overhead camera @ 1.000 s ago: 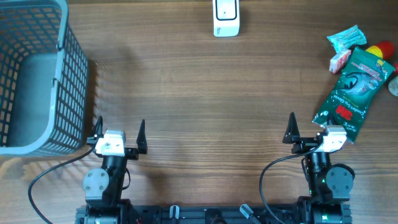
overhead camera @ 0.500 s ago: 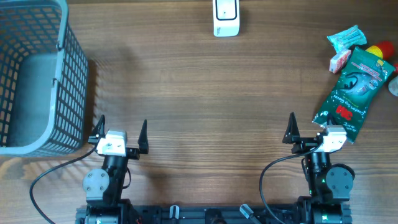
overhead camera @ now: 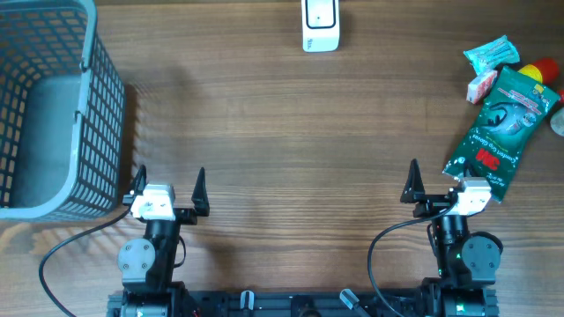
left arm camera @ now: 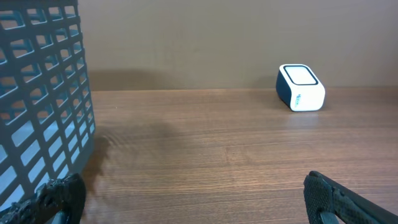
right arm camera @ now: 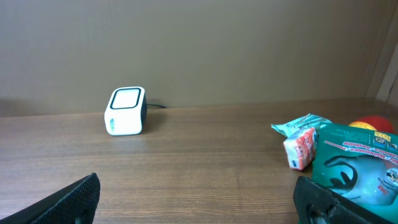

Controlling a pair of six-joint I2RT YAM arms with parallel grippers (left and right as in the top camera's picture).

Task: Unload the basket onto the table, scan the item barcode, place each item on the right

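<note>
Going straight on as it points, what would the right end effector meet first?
The right end effector would probably meet the back wall, passing above the green pouch; otherwise only bare table ahead.

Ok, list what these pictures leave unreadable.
Green pouch: no barcode visible in any view; print too small overhead, cut by the right edge in the right wrist view.
Red and yellow item: mostly under the pouch.
Basket: cut off by the left edge overhead.
</note>
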